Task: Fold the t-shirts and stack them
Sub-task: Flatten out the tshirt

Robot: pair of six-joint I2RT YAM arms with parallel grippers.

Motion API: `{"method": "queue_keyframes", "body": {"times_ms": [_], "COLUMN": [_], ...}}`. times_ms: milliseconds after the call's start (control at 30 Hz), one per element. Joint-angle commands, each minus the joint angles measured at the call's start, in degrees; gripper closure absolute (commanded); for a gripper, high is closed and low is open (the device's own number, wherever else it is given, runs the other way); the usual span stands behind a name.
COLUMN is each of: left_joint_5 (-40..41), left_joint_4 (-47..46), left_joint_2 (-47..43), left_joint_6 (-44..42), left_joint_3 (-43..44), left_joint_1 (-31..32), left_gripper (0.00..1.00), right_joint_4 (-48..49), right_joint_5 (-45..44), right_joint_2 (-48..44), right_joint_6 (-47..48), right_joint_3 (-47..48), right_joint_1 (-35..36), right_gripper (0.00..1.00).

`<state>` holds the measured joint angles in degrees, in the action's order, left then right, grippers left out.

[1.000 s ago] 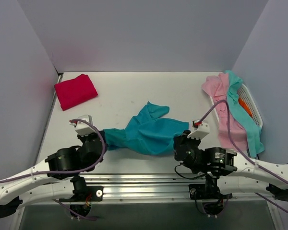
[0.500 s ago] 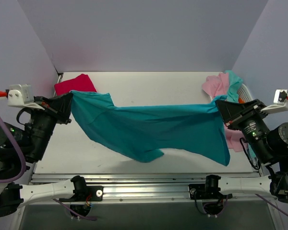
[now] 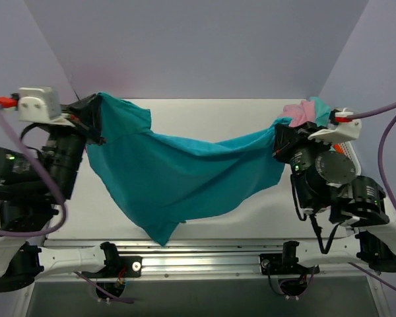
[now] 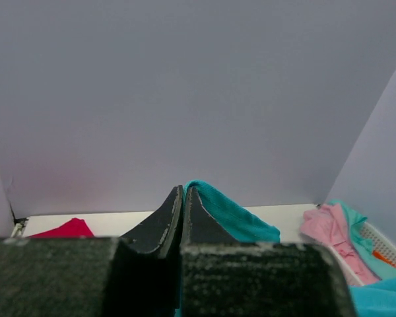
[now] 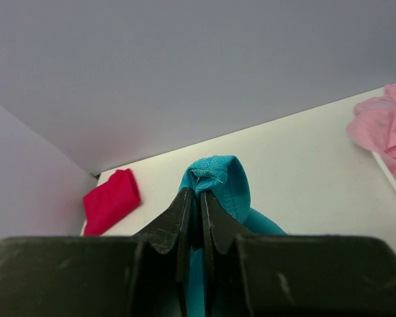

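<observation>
Teal shirt [image 3: 178,178] is held spread above the table [image 3: 211,119], clamped at opposite edges by left gripper [image 3: 92,123] and right gripper [image 3: 278,141].

In the top view the left arm [image 3: 33,178] and the teal t-shirt [image 3: 185,172] hid the crimson t-shirt [image 5: 111,200] at the table's far left corner. The right arm [image 3: 336,181] covered most of the basket [image 4: 391,246] at the right edge, and the orange t-shirt [image 4: 383,258] showed only as a sliver.

No readable text, label, brand, number or sign shows in any of the views.
</observation>
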<state>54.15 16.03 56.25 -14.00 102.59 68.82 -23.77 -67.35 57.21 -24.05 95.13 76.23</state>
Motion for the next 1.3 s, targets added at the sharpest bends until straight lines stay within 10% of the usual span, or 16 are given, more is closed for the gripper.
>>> {"method": "queue_keyframes", "body": {"times_ms": [0, 133, 300, 433, 533, 667, 733, 833, 1033, 1267], "left_joint_5": [0.1, -16.6, -35.0, -46.1, -49.8, -49.1, -51.6, -49.3, -43.5, -37.2], "left_joint_4": [-5.1, 1.2, -9.0, -18.6, -16.3, -6.4, -4.2, 3.0, 4.1, -3.5], "left_joint_2": [3.6, 4.1, 11.7, 27.6, 45.2, 62.8, 68.6, 71.6, 61.4, 36.6], "left_joint_6": [-3.7, 16.1, 23.6, 27.6, 27.6, 28.6, 32.5, 32.8, 30.6, 29.6], "left_joint_3": [-6.1, -14.6, -29.4, -28.9, -16.3, 5.5, 15.0, 26.9, 25.8, -2.4], "left_joint_1": [-4.3, -22.3, -37.2, -50.2, -53.8, -58.2, -59.7, -60.3, -59.0, -53.4], "left_gripper": [0.98, 0.98, 0.98, 0.98, 0.98, 0.8, 0.45, 0.26, 0.15, 0.15], "right_joint_4": [3.7, 5.1, 15.5, 23.1, 23.7, 12.0, 12.6, 10.9, 14.1, 22.0], "right_joint_5": [-12.2, -1.6, 33.3, 39.0, 40.3, 35.6, 34.6, 32.4, 27.8, 29.4], "right_joint_2": [2.4, 4.6, 15.2, 32.0, 51.5, 73.1, 75.0, 74.2, 62.6, 45.4], "right_joint_6": [1.5, -1.5, -3.9, -8.0, -8.0, -5.9, -6.1, -3.9, -2.7, -6.3], "right_joint_3": [-2.9, -9.3, -20.4, -18.1, -1.5, 22.9, 27.9, 31.9, 22.1, -3.3], "right_joint_1": [-0.6, -12.6, -45.5, -57.5, -60.6, -62.3, -63.1, -63.0, -60.6, -56.1], "right_gripper": [1.0, 1.0, 1.0, 1.0, 1.0, 0.01, 0.0, 0.0, 0.0, 0.0]}}
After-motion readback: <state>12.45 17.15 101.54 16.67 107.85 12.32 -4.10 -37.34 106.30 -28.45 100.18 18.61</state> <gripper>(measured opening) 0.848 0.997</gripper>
